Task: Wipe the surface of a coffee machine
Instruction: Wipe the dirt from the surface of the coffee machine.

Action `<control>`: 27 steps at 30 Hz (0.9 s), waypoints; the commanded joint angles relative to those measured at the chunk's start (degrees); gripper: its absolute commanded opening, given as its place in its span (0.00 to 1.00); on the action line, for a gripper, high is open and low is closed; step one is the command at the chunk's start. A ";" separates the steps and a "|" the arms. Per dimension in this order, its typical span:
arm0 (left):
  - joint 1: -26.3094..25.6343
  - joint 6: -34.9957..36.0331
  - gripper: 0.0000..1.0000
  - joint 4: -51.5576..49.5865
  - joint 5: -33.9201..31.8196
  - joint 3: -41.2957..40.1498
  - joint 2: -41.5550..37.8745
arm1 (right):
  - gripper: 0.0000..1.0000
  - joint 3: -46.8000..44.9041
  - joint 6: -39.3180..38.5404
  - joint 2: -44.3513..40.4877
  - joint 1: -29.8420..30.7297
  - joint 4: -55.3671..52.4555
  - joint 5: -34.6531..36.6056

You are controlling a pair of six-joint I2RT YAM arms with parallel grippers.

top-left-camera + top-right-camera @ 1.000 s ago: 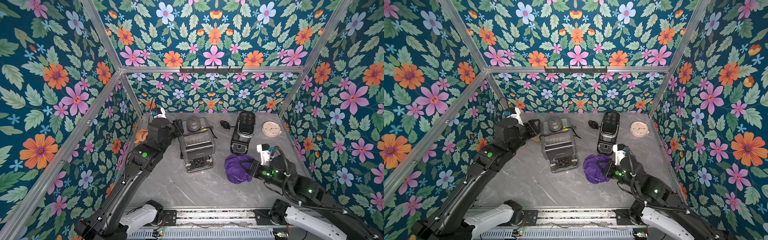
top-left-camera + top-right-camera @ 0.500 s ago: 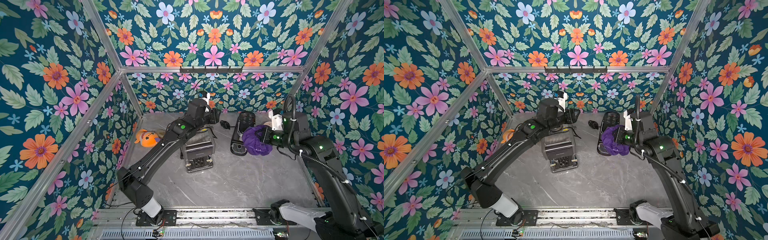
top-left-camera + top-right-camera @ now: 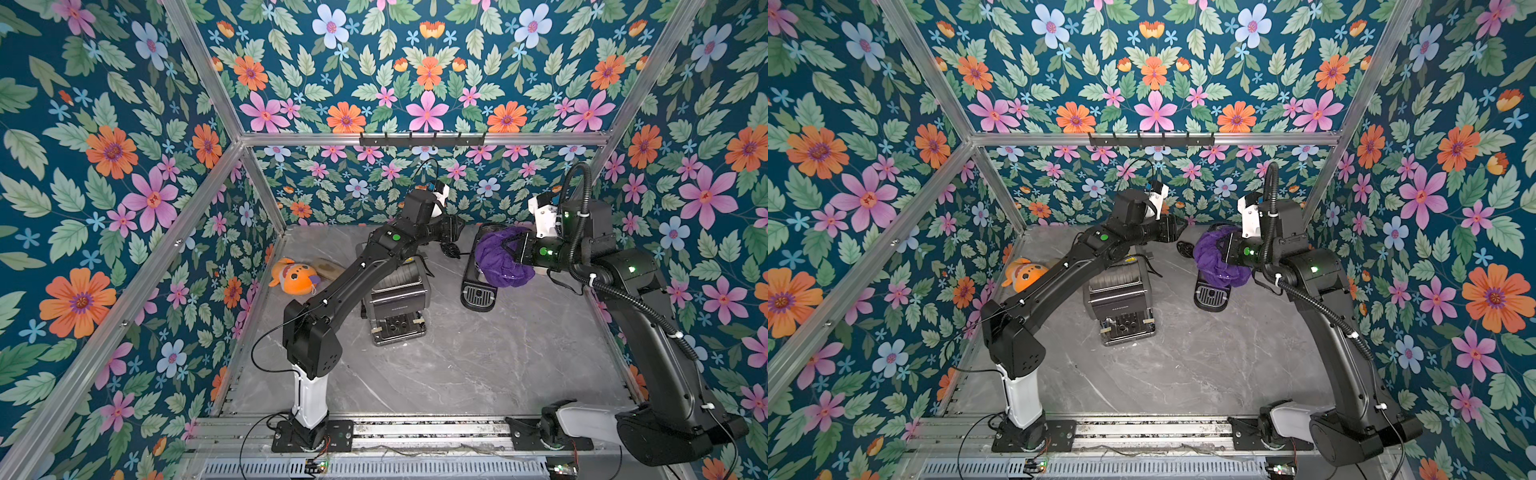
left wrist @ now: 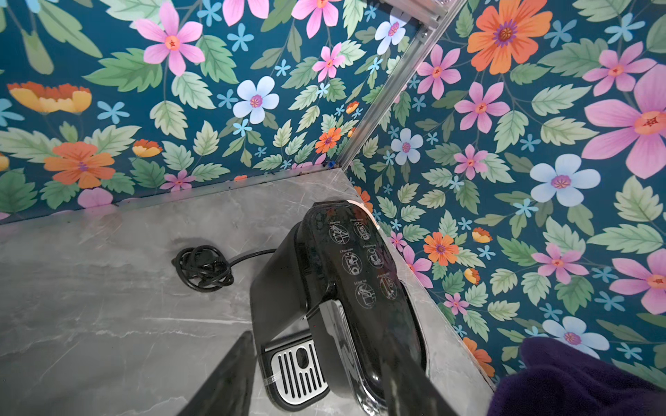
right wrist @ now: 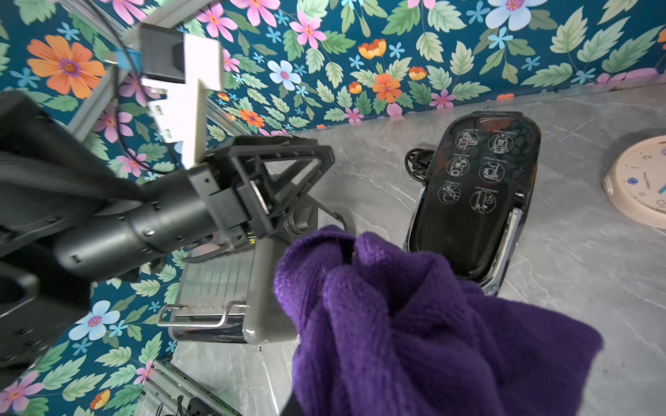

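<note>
Here, the coffee machine (image 5: 475, 230) bears six white captioned pictograms (image 5: 492, 171).

2 arms (image 3: 353, 274) (image 3: 648, 316), 2 machines (image 3: 478, 296) (image 3: 399, 297), 1 ea: cloth (image 3: 498, 259), plush toy (image 3: 293, 277), clock (image 5: 638, 187)

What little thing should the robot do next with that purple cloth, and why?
Probably lower the purple cloth onto the glossy top of the black coffee machine. The right gripper is shut on the cloth, which hangs bunched over the machine's rear half, and the wrist views suggest no firm contact, so wiping cannot begin until it touches.
</note>
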 commanded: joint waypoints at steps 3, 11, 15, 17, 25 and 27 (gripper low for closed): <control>0.03 0.51 0.56 0.33 1.57 1.85 1.50 | 0.00 0.82 0.75 -0.14 -0.24 4.88 -3.59; 0.08 -1.40 0.55 0.36 1.11 1.84 2.42 | 0.00 -3.69 4.17 2.35 -5.63 12.02 -13.18; -0.06 -2.29 0.54 -0.17 1.09 1.86 3.09 | 0.00 -7.69 3.98 4.07 -8.32 14.25 -14.00; -0.07 -2.61 0.54 -0.26 1.46 1.83 3.51 | 0.00 -8.97 3.89 5.15 -9.99 15.01 -14.81; -0.09 -2.71 0.53 -1.57 1.28 1.51 4.16 | 0.00 -8.04 1.13 13.12 -11.68 16.34 -12.81; -0.08 -2.75 0.53 -1.87 1.50 1.51 4.24 | 0.00 -6.55 -0.03 16.02 -11.63 16.85 -11.24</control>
